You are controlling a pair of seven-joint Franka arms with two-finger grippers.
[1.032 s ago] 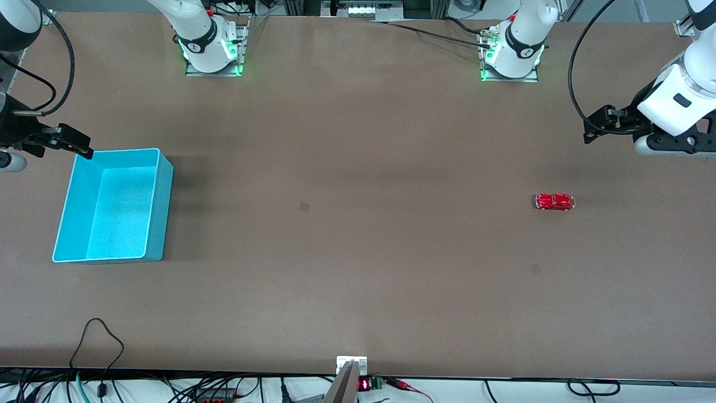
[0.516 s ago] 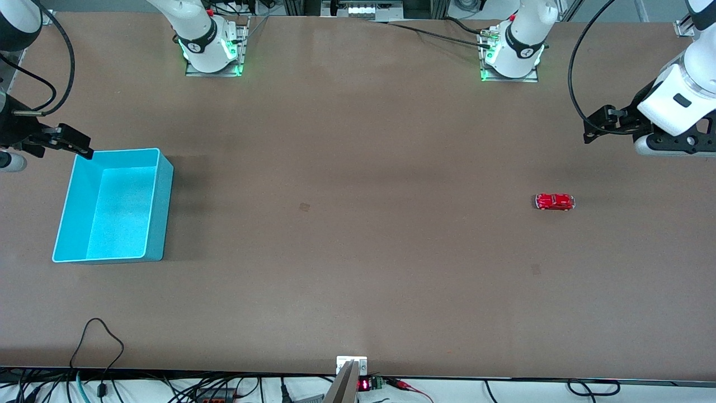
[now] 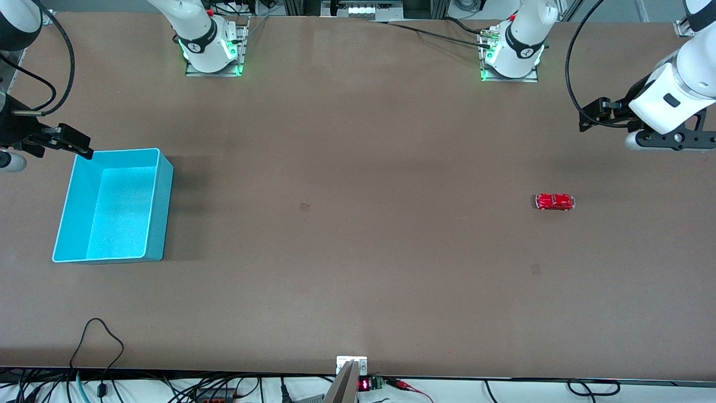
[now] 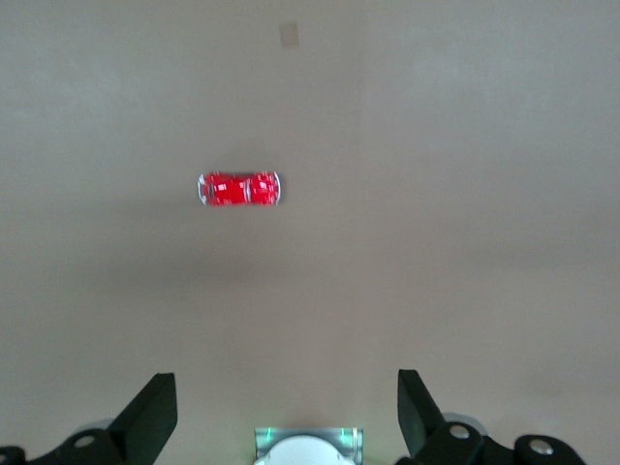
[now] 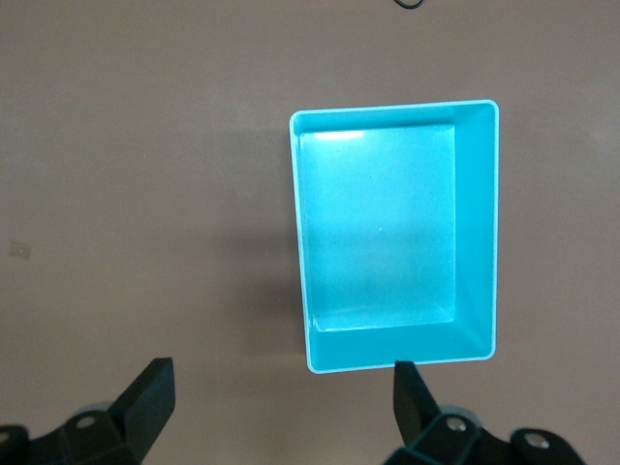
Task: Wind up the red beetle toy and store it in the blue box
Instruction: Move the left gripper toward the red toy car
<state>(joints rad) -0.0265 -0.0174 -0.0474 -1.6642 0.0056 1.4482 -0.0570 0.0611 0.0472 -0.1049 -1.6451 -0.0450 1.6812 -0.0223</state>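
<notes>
The red beetle toy point(image 3: 554, 201) stands on the brown table toward the left arm's end; it also shows in the left wrist view point(image 4: 239, 189). My left gripper point(image 3: 668, 140) hangs open and empty in the air over the table's edge at that end, apart from the toy; its own view shows the gripper point(image 4: 286, 407) with fingers spread wide. The blue box point(image 3: 159, 212) sits empty toward the right arm's end. My right gripper point(image 3: 8, 159) waits in the air beside the box, open and empty point(image 5: 281, 402), with the box point(image 5: 475, 242) in its view.
The two arm bases point(image 3: 212, 53) point(image 3: 510, 59) stand along the table's robot side. A black cable loop point(image 3: 98, 336) lies near the camera-side edge. A small square mark point(image 3: 304, 206) is on the table's middle.
My left gripper has shifted a little toward the robots' side and toward the table's middle. The toy, the box and the right arm have not moved.
</notes>
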